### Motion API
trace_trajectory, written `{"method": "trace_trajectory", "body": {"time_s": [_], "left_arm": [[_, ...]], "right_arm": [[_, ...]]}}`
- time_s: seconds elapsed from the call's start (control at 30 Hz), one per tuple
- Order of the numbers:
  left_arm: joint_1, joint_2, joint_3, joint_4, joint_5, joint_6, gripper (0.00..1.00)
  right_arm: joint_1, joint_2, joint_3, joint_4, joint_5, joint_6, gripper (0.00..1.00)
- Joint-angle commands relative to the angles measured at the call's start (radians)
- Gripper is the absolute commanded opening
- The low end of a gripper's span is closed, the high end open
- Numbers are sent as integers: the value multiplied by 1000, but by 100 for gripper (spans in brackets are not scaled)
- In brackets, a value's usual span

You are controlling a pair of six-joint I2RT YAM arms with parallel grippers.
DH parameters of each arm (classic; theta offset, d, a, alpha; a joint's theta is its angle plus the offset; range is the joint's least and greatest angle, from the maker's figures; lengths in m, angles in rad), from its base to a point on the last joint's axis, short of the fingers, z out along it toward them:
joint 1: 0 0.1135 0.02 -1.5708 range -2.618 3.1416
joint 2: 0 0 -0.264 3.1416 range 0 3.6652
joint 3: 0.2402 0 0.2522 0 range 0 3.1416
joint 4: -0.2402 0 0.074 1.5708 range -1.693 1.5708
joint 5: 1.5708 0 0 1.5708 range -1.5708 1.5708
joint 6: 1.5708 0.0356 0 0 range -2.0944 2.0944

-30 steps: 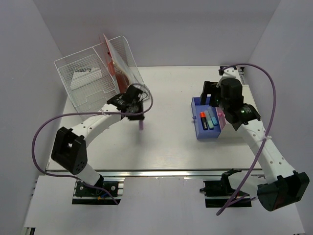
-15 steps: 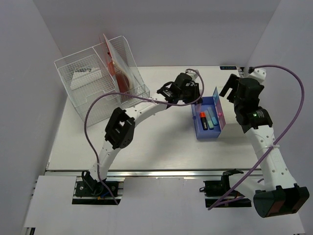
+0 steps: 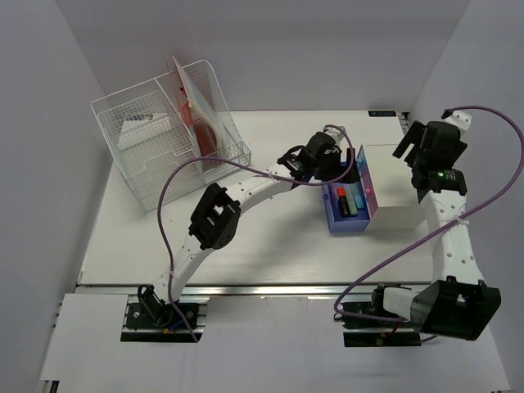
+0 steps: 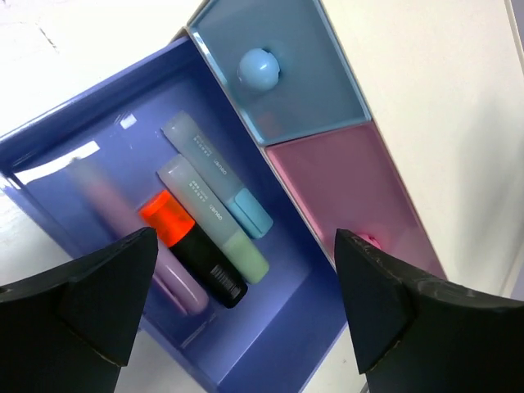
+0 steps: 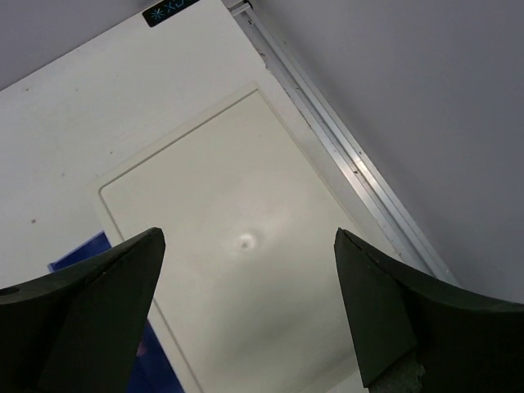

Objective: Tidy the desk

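Black left hand (image 4: 246, 246) wide open, empty, above purple drawer (image 4: 266, 348).

Top camera overlooks the desk (image 3: 246, 237) — both wrist cameras close above drawer box (image 3: 389, 176).

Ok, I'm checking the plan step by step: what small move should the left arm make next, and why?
Probably lift the left gripper straight up, clear of the purple drawer: its jaws stand open and empty, and the lilac marker lies inside beside the other highlighters.
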Motion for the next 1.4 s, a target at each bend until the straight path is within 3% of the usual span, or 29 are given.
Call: {"method": "trace_trajectory", "body": {"time_s": [0.0, 0.13, 0.27, 0.4, 0.43, 0.53, 0.67, 0.97, 1.0, 1.17, 1.37], "left_arm": [[3, -146, 1, -12, -24, 34, 98], [15, -268, -125, -21, -51, 65, 98], [77, -389, -396, 6, -21, 76, 98], [100, -435, -545, 23, -21, 157, 83], [100, -422, -558, 23, -21, 183, 69], [100, -369, -541, 0, -2, 218, 44], [97, -242, -464, 3, 102, 234, 34], [75, -90, -316, 144, 194, 154, 43], [71, -69, -291, 150, 208, 152, 53], [29, 101, -42, 120, 228, 143, 69], [23, 220, 59, 233, 231, 39, 94]], "right_arm": [[-51, 27, 68, 56, -93, -98, 89], [-137, 108, 103, 42, -225, -136, 89], [-251, 174, 120, 42, -418, -156, 89], [-305, 251, 129, 35, -584, -150, 84], [-307, 274, 128, 31, -588, -147, 84], [-309, 295, 99, 59, -557, -141, 83], [-312, 325, 82, 73, -548, -158, 78], [-315, 351, 26, 80, -557, -141, 70], [-315, 348, 10, 87, -571, -136, 69], [-315, 348, -27, 105, -598, -106, 68], [-315, 355, -46, 110, -618, -80, 64]]}}
